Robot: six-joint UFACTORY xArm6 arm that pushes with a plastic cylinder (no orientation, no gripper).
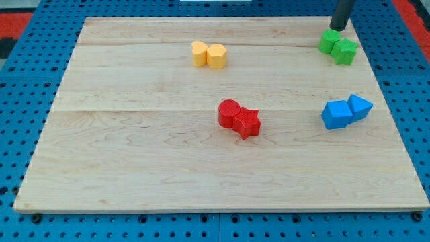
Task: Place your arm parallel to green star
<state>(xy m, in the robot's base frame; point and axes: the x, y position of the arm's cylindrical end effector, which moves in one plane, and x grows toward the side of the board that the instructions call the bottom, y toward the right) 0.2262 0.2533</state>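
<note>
Two green blocks sit touching each other at the view's top right. The left one (329, 42) looks like a cylinder and the right one (346, 51) looks star-shaped. The dark rod comes down from the view's top edge. My tip (337, 29) rests just above the green cylinder's upper edge, touching it or nearly so.
The wooden board (134, 154) lies on a blue pegboard. A yellow pair (209, 54) sits at the top middle. A red cylinder (229, 112) and a red star (248, 124) touch at the centre. A blue cube (335, 115) and a blue triangular block (361, 106) touch at the right.
</note>
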